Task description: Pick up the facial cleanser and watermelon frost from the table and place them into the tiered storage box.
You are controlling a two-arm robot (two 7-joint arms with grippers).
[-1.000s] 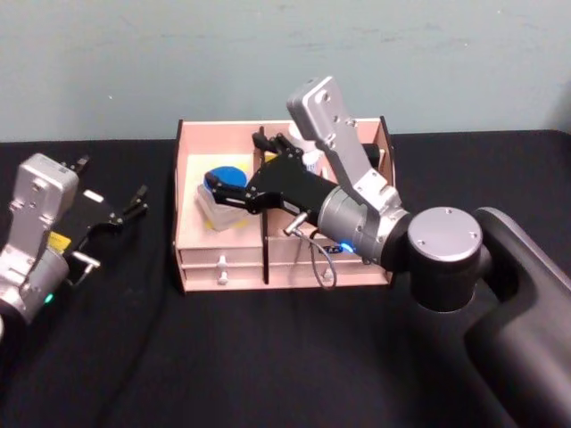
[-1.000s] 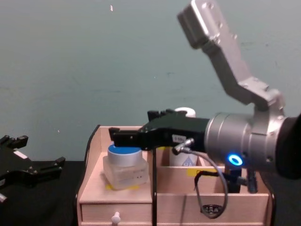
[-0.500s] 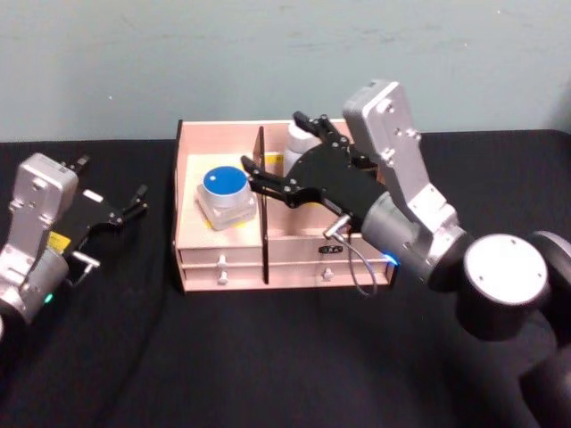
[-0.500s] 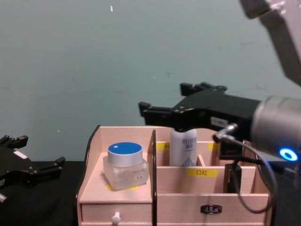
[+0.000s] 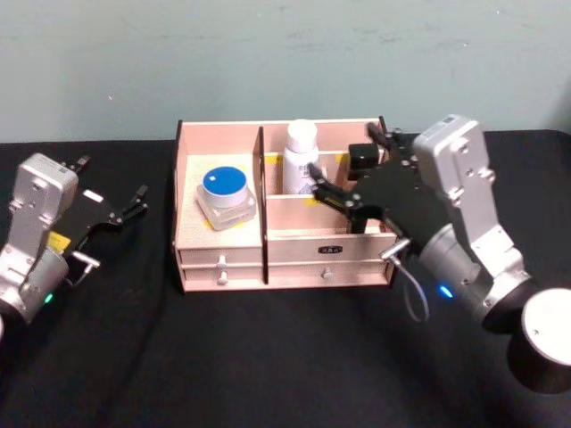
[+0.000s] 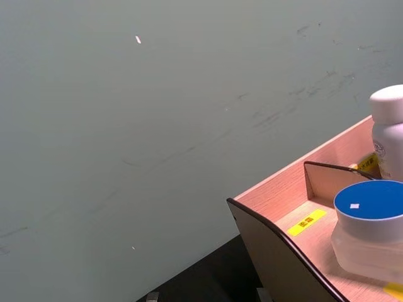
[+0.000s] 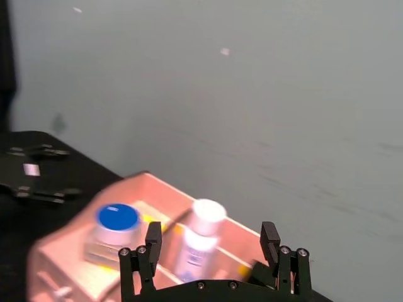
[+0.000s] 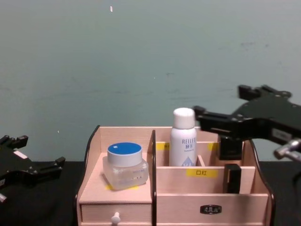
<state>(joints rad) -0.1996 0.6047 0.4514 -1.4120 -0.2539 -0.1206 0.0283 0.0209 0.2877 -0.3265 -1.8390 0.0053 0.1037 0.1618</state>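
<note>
Evidently both items sit inside the box (image 5: 223, 267). The jar (image 5: 225, 195) with the blue lid stands in the left compartment, on the step above the small front drawers, upright and free of any contact. The white bottle (image 5: 301, 158) stands upright in the rear compartment just right of the dark centre divider, behind a yellow label. Which of the two is the cleanser and which the watermelon frost cannot be read from the pictures.

The right gripper (image 5: 352, 178) hangs over the right half of the box, jaws spread apart and holding nothing; one fingertip lies near the bottle but clear of it. In the chest view the same gripper (image 8: 221, 110) sits at about the height of the bottle's cap, to its right, with no visible gap between them. The right wrist view shows the two fingers wide, with bottle and jar beyond them.

The left gripper (image 5: 111, 196) rests out over the left part of the black tabletop (image 5: 268, 357), well apart from the box, jaws open and empty (parked, by the look of it).

Assessment: no further item lies on the bare tabletop within view, so the placing appears complete. What remains, at most, is to draw the right arm clear of the box without clipping the bottle, which is tall and narrow and would tip readily.
</note>
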